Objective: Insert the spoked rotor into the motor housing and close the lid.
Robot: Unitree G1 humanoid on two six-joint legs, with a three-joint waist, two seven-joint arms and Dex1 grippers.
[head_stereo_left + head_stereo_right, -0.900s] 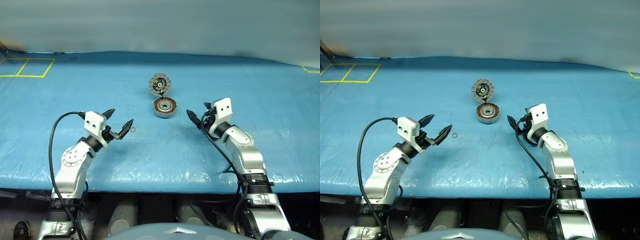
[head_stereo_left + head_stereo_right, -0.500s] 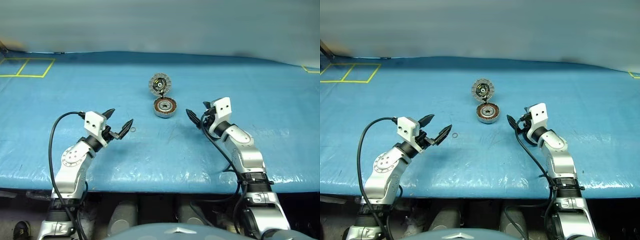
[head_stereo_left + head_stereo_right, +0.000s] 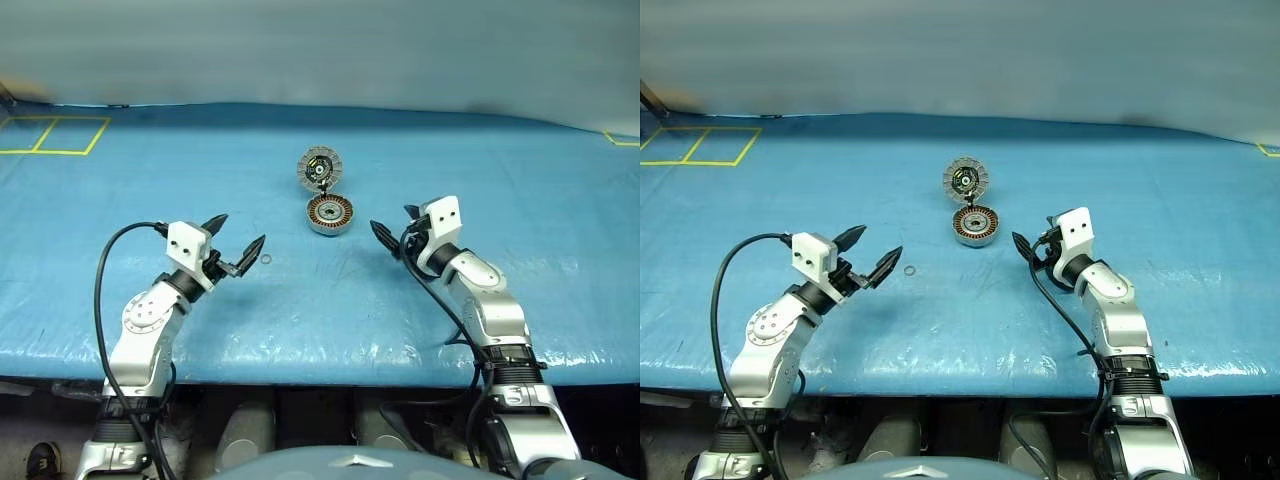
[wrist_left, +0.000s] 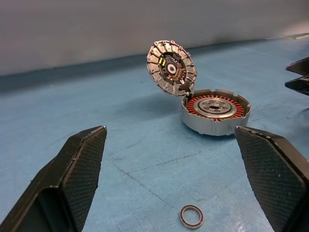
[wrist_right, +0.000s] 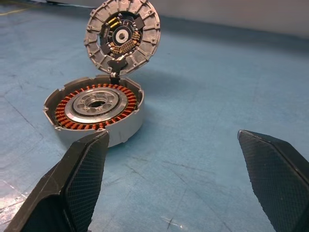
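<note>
**Caller:** Start closest to you. What have your claws got?

**Me:** Nothing in either one. My left claw [image 3: 234, 232] hangs above the blue desk [image 3: 120, 190] with its two black fingers spread wide. My right claw [image 3: 393, 226] is the same, spread wide and empty, hovering over the desk on the other side. Both point inward, toward the middle.

**Caller:** And just past the left one?

**Me:** A small dark ring [image 4: 191, 216] lies flat on the desk right beside my left fingertips, not touching them. That is not the spoked rotor; I see no spokes in it.

**Caller:** Further out?

**Me:** The motor housing [image 5: 94, 116] sits on the desk, between my two claws and a little beyond them, apart from both. It's open at the top: copper-brown windings ring a silvery centre piece inside.

**Caller:** The lid?

**Me:** The lid [image 5: 122, 37] stands up on its hinge at the housing's far edge, inner face toward me, pale segments round a dark centre.

**Caller:** Beyond that?

**Me:** Bare blue desk, with yellow tape lines [image 3: 52, 135] at the far left corner.
</note>
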